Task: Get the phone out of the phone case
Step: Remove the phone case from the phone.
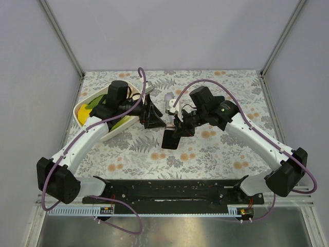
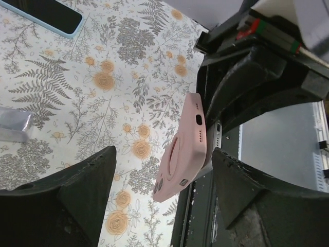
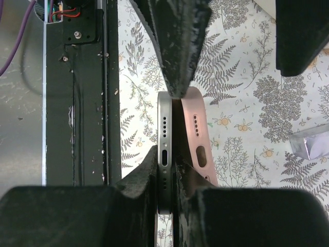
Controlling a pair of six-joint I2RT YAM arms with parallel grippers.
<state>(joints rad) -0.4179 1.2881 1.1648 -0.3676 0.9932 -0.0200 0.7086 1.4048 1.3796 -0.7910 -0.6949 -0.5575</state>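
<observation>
Right jaws were clenched on the phone (image 3: 164, 154), mid-frame, pink case (image 2: 180, 149) half off — your left jaws stood released, short of it. You needed to pinch case only, then peel away.

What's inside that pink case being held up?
A grey phone, its bottom edge with charging port lifted clear of the pink case. The black screen shows below the right gripper.
</observation>
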